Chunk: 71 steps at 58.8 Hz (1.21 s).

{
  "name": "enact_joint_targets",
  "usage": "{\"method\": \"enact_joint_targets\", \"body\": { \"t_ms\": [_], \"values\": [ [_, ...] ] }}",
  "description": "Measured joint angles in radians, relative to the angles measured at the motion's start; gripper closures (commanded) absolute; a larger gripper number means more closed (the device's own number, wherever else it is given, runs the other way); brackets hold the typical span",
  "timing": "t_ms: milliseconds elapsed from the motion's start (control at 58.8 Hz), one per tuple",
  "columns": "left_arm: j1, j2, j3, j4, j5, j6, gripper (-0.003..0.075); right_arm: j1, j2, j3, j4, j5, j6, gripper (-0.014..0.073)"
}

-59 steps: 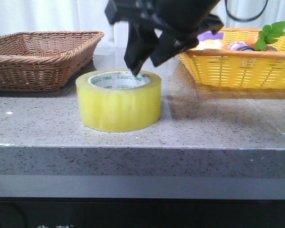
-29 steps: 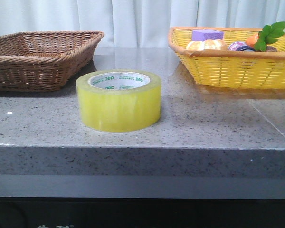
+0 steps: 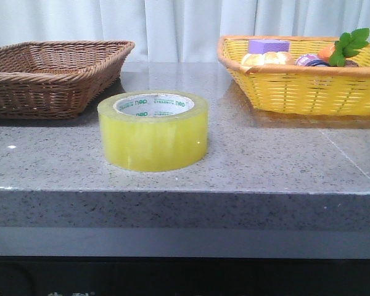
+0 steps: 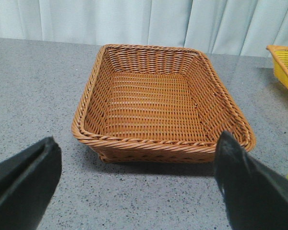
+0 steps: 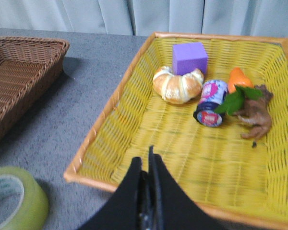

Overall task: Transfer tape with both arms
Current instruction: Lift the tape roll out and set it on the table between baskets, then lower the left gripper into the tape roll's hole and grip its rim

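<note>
The tape (image 3: 153,131), a wide yellow roll with a white core and green lettering, lies flat on the grey stone table between the two baskets. Its edge also shows in the right wrist view (image 5: 12,199). No gripper shows in the front view. In the left wrist view my left gripper (image 4: 137,179) is open wide and empty, its black fingers (image 4: 24,179) low over the table in front of the brown wicker basket (image 4: 161,143). In the right wrist view my right gripper (image 5: 145,165) is shut and empty, over the near rim of the yellow basket (image 5: 98,127).
The brown wicker basket (image 3: 49,77) at the back left holds nothing. The yellow basket (image 3: 308,86) at the back right holds a purple block (image 5: 189,57), a croissant (image 5: 177,85), a small can (image 5: 211,103), a carrot toy (image 5: 237,81) and a brown figure (image 5: 256,114). A white curtain hangs behind.
A second ago a black gripper hung open over the tape in the front view. It has left that view. The tape has not moved.
</note>
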State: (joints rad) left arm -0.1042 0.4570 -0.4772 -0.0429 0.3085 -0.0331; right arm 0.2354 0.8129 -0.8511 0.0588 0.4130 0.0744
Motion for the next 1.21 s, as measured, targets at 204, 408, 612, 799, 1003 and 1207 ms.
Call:
{"method": "enact_joint_targets", "body": {
  "t_ms": [204,408,612,799,1003,1207],
  "values": [
    [0.0,0.0,0.0,0.0,0.0,0.0,0.0083,0.0,-0.273,0.289,-0.001,-0.127,0.0,0.0683],
    [0.0,0.0,0.0,-0.015,0.0,0.0,0.0083,0.0,-0.488,0.479,-0.001,-0.167,0.0,0.0683],
    [-0.045,0.106,-0.072,-0.038,0.169,0.0,0.0083,0.0,-0.528,0.503,-0.001,-0.232,0.0,0.0683],
    [-0.199,0.349,-0.206,-0.06,0.32,0.0,0.0083,0.0,-0.528,0.503,-0.001,-0.236,0.0,0.0683],
    [-0.366,0.616,-0.344,-0.131,0.321,0.0,0.0083,0.0,-0.528,0.503,-0.001,-0.236,0.0,0.0683],
    [-0.432,0.82,-0.478,-0.225,0.321,0.0,0.0083,0.0,-0.528,0.503,-0.001,-0.236,0.0,0.0683]
  ]
}}
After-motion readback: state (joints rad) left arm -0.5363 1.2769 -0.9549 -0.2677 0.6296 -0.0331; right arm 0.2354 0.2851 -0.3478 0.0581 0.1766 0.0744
